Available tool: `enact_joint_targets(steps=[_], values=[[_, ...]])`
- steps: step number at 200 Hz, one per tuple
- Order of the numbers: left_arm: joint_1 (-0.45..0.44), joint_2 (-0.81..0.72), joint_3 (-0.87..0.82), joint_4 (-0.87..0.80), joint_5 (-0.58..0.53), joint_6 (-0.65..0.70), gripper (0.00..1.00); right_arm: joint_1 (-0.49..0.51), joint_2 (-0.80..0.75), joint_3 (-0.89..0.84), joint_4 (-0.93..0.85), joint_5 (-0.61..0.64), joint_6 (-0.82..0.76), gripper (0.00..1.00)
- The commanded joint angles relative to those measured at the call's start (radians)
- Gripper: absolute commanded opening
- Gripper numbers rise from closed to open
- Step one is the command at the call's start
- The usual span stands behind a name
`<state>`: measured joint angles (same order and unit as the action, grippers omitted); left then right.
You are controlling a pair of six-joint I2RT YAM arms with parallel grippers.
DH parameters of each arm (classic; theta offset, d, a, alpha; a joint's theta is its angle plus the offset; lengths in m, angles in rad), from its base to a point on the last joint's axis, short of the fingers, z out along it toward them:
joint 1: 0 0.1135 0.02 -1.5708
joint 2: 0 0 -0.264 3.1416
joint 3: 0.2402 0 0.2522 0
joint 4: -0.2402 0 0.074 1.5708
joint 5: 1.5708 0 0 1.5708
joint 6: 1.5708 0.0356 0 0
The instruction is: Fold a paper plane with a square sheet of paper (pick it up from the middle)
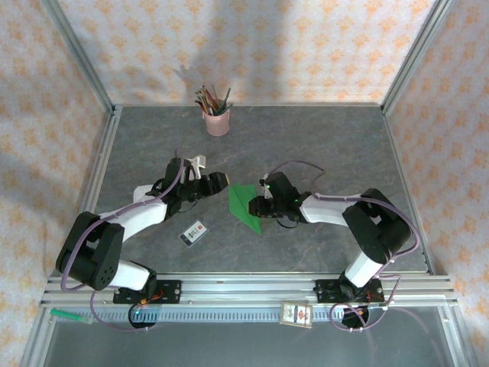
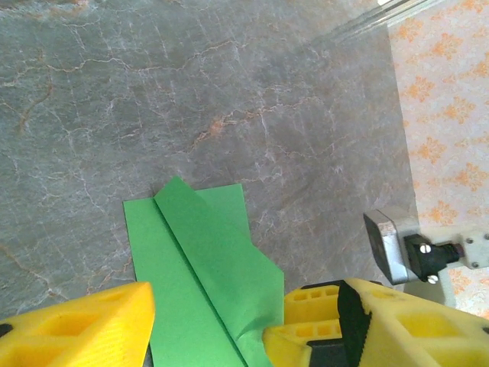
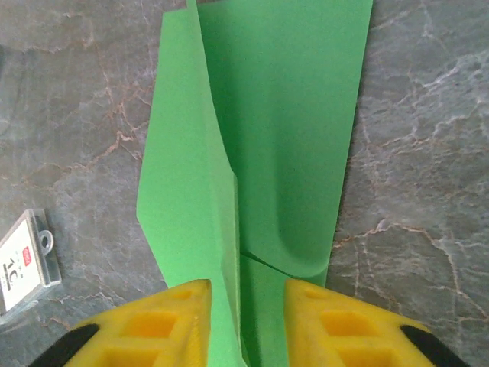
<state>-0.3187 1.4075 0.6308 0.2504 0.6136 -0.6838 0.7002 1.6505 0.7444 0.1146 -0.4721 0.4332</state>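
Green paper, creased lengthwise, near end cut off between right gripper jaws standing apart, left gripper likewise apart

The green paper (folded narrow, creased lengthwise) lies on the table.

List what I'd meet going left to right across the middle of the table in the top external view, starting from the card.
white card → left gripper → folded green paper → right gripper, which sits at the paper's right edge. The pencil cup is left out, since it lines up with the left gripper.
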Motion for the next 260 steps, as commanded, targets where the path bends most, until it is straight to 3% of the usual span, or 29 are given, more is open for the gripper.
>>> enact_joint_targets(steps=[1, 27, 43, 69, 98, 125, 159, 214, 260], values=[[0.001, 0.01, -0.001, 0.014, 0.012, 0.007, 0.66, 0.012, 0.023, 0.04, 0.025, -0.002, -0.017, 0.25], [0.001, 0.018, 0.0, 0.013, 0.015, 0.008, 0.66, 0.012, 0.042, 0.05, 0.023, 0.004, -0.024, 0.17], [0.001, 0.018, 0.004, 0.009, 0.015, 0.008, 0.66, 0.012, 0.035, 0.06, -0.001, 0.034, -0.037, 0.07], [0.001, 0.004, 0.013, -0.01, 0.008, 0.008, 0.66, 0.001, -0.035, 0.088, -0.13, 0.174, -0.089, 0.0], [0.002, -0.027, 0.019, -0.038, -0.022, 0.016, 0.66, 0.003, -0.131, 0.186, -0.417, 0.579, -0.141, 0.0], [0.008, -0.042, 0.022, -0.059, -0.047, 0.022, 0.66, 0.093, -0.125, 0.289, -0.618, 0.958, -0.123, 0.0], [0.029, -0.053, 0.032, -0.111, -0.105, 0.029, 0.66, 0.234, 0.035, 0.379, -0.774, 1.185, 0.02, 0.0], [0.116, -0.065, 0.028, -0.168, -0.199, 0.024, 0.66, 0.399, 0.339, 0.519, -0.876, 1.183, 0.205, 0.03], [0.151, -0.09, 0.022, -0.173, -0.181, 0.028, 0.66, 0.454, 0.409, 0.595, -0.834, 1.1, 0.213, 0.19]])
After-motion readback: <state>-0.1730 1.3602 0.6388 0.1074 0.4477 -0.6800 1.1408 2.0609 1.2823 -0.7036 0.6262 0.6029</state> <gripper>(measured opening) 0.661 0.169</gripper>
